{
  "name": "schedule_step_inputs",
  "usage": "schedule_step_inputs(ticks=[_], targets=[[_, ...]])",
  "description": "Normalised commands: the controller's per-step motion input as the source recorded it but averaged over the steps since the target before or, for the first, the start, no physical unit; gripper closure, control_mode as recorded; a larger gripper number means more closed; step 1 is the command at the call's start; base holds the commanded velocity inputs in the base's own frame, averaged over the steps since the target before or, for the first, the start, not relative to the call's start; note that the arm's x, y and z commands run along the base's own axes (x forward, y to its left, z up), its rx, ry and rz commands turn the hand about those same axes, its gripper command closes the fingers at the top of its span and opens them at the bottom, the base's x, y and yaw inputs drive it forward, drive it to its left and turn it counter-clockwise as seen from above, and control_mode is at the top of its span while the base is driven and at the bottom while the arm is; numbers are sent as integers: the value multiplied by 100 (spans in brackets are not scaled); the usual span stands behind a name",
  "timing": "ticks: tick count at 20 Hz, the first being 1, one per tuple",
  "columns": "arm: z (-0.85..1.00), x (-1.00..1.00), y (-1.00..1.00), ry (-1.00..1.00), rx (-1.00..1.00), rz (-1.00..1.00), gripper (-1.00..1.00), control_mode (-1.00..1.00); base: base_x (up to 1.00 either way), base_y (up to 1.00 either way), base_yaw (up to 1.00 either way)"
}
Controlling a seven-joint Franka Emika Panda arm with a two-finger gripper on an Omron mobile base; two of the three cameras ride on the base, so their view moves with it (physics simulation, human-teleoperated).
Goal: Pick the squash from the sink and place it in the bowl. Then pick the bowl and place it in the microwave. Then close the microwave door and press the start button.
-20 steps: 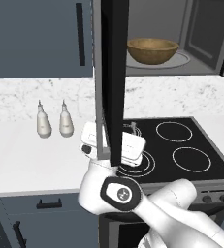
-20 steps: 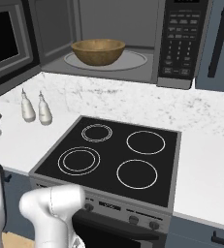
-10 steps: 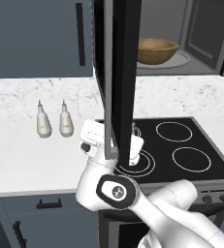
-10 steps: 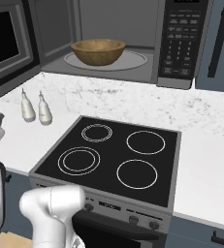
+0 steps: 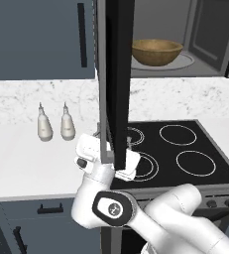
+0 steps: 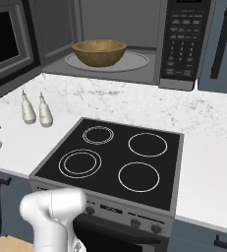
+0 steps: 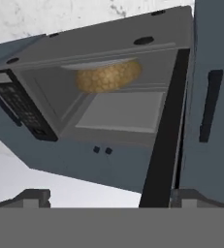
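Note:
The black microwave (image 5: 205, 39) (image 6: 184, 44) (image 7: 60, 43) stands open above the stove. The wooden bowl (image 5: 156, 51) (image 6: 99, 51) (image 7: 108, 77) rests on its glass turntable. No squash can be seen; the bowl's inside is hidden by its rim. The sink is out of view. The microwave door (image 5: 118, 74) (image 6: 7, 44) (image 7: 164, 140) swings out to the left, edge-on to me. My gripper (image 5: 106, 158) (image 7: 112, 196) is open just below the door's lower edge, pointing up at it, fingers wide apart and empty.
A black four-ring cooktop (image 5: 185, 149) (image 6: 115, 157) lies under the microwave. Two pale shakers (image 5: 44, 126) (image 6: 28, 109) stand on the white counter to its left. Dark blue wall cabinets with black handles (image 5: 82, 34) (image 6: 220, 42) flank the microwave.
My hand has dropped a little under the door's lower edge. The door has swung a little towards closed and then partly back open; the bowl and the shakers have stayed where they were.

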Motion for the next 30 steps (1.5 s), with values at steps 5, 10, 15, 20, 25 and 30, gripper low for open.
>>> schedule_step_inputs(ticks=[5, 10, 15, 20, 25, 30], targets=[[35, -3, 67, 0, 4, 12, -100, -100, 0, 0, 0], [100, -34, 12, 0, 5, 3, -100, -100, 0, 0, 0], [73, -42, -30, 0, 21, 0, -100, -100, 0, 0, 0], [35, -38, -87, -1, 33, 1, -100, -100, 0, 0, 0], [14, -34, -100, -5, 39, 8, -100, -100, 0, 0, 0], [9, -28, -100, -8, 44, 13, -100, -100, 0, 0, 0]])
